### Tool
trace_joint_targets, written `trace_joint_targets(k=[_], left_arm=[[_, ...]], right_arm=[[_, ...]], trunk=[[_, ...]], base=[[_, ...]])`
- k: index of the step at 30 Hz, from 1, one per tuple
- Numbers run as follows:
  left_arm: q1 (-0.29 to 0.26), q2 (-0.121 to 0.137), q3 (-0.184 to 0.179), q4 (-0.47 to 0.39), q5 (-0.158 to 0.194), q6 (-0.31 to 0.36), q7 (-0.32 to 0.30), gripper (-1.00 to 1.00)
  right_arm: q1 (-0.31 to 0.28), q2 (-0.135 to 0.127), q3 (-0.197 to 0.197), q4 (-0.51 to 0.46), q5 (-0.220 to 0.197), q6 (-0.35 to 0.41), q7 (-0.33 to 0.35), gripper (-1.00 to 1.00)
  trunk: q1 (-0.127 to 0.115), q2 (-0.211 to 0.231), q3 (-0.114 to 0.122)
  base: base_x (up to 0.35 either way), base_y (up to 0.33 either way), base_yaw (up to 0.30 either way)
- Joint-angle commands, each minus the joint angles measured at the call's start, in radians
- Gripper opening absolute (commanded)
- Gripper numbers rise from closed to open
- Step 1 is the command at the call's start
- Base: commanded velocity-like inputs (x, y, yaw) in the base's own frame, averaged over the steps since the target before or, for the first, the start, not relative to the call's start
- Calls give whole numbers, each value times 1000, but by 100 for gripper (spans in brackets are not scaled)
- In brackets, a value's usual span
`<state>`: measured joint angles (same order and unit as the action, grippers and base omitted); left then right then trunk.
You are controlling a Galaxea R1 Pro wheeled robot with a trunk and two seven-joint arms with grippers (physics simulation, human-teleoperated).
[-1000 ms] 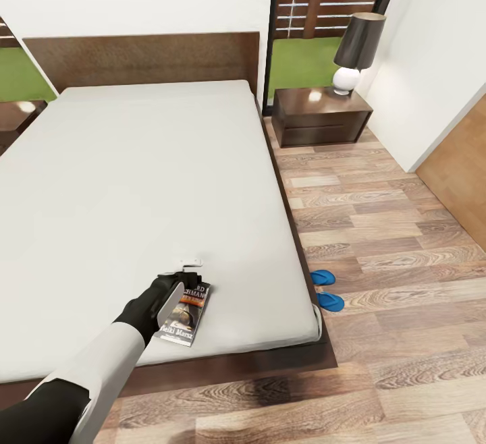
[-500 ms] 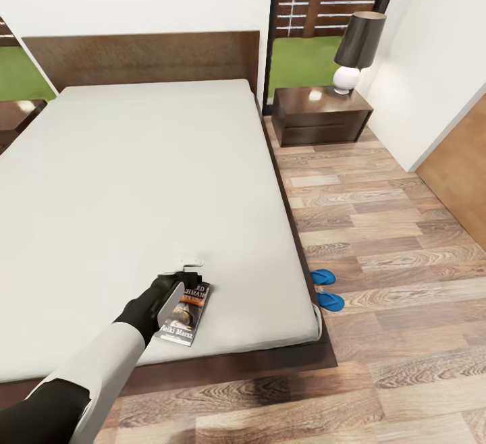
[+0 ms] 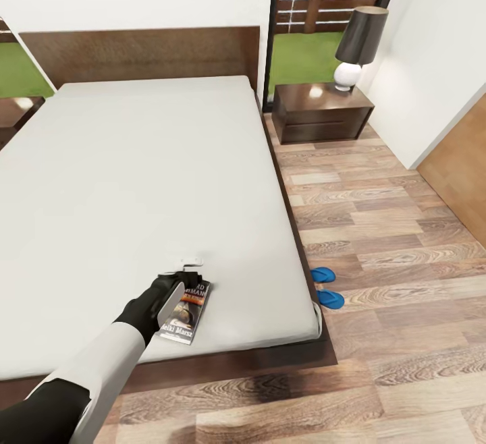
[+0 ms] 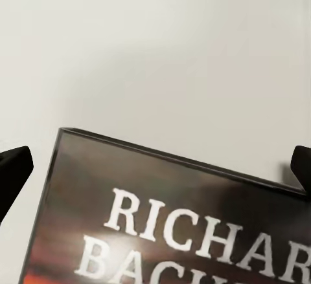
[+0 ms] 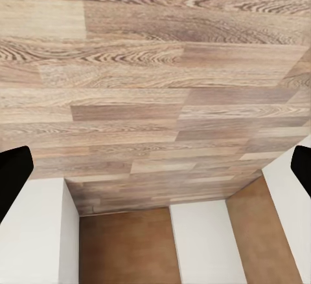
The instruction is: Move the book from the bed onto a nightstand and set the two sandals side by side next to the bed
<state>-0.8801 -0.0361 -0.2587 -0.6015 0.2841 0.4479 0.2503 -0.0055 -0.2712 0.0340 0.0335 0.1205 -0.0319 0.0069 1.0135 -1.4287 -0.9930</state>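
Note:
The book (image 3: pixel 190 310) lies flat on the pale-grey mattress of the bed (image 3: pixel 148 160), near its foot. My left gripper (image 3: pixel 185 276) hovers over the book's top end. In the left wrist view the dark cover with white lettering, the book (image 4: pixel 175 226), lies between the two black fingertips (image 4: pixel 13 169), which stand wide apart, so the left gripper (image 4: pixel 155 167) is open. Two blue sandals (image 3: pixel 327 287) lie close together on the floor beside the bed's right side. One nightstand (image 3: pixel 320 112) stands right of the headboard. My right gripper (image 5: pixel 155 167) is open over bare floor.
A lamp (image 3: pixel 360 46) with a dark shade occupies the right half of the nightstand's top. A second dark cabinet (image 3: pixel 15 115) peeks in left of the bed. Wood-plank floor (image 3: pixel 391 241) runs along the bed's right side, up to a white wall and a brown door (image 3: pixel 462 167).
The whole head view has shifted slightly, so the camera moved. The left arm, the book and the sandals have stayed in place.

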Motion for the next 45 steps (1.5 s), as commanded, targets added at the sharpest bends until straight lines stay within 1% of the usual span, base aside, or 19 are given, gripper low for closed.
trace_joint_targets(k=[1,14,23,31,45], left_arm=[[0,1,-6,-1,11,1,9,100],[0,-1,-7,-1,10,-7,9,100],[0,-1,-7,-1,10,-9,9,100],[0,-1,-7,-1,10,-9,9,100],[0,0,-7,-1,10,-11,9,100]], right_arm=[[-1,0,3,2,7,-3,1,100],[-1,-1,4,2,8,-3,-1,100],[-1,0,29,2,7,-3,-2,100],[-1,0,34,2,5,-4,-2,100],[-1,1,36,2,5,-3,-2,100]], trunk=[[0,0,-1],[0,0,-1],[0,0,-1],[0,0,-1],[0,0,-11]], base=[[0,0,0],[0,0,0],[0,0,0],[0,0,0],[0,0,0]])
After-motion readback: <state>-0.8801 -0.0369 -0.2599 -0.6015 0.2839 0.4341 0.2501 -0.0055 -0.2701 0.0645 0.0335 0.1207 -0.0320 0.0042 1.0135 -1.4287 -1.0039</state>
